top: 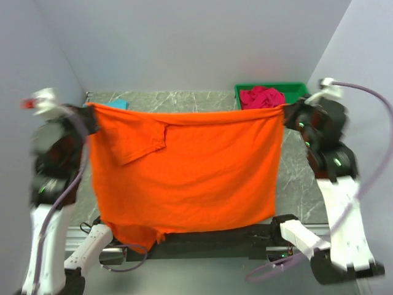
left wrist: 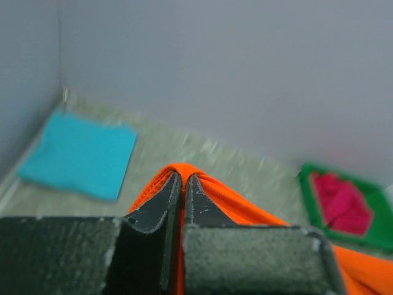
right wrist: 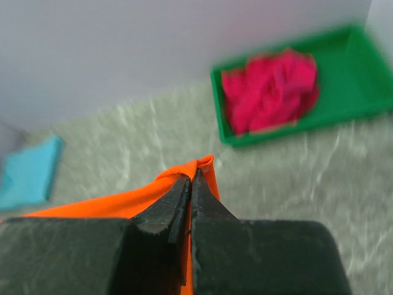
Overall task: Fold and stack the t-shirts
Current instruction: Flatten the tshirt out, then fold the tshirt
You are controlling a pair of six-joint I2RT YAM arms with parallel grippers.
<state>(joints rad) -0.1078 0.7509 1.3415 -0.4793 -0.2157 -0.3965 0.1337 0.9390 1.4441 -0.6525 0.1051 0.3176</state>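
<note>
**A:** Where's the orange t-shirt point(top: 190, 166), and which way does it run?

**B:** It's off the table point(top: 184, 98), stretched like a banner between the two arms. The long axis goes left to right across the workspace. The top edge is taut and nearly level, and the rest hangs towards the arm bases. One sleeve lies folded across the front on the left half. I can't tell whether the bottom edge is hem or collar.

**A:** And the claws?

**B:** The left gripper point(top: 92, 115) pinches the upper left corner and the right gripper point(top: 285, 115) the upper right. Each wrist view shows its jaws pressed together with orange cloth bunched between the tips.

**A:** What do the wrist cameras add?

**B:** In the overhead view the orange cloth hides most of the table. Only a sliver of the turquoise t-shirt point(top: 118, 104) peeks out at the far left. The left wrist view shows it whole, a flat folded rectangle lying by the wall corner. The right wrist view shows the crimson-pink t-shirt point(right wrist: 270, 89) best, crumpled inside the green bin point(right wrist: 356, 80) at the far right.
</note>
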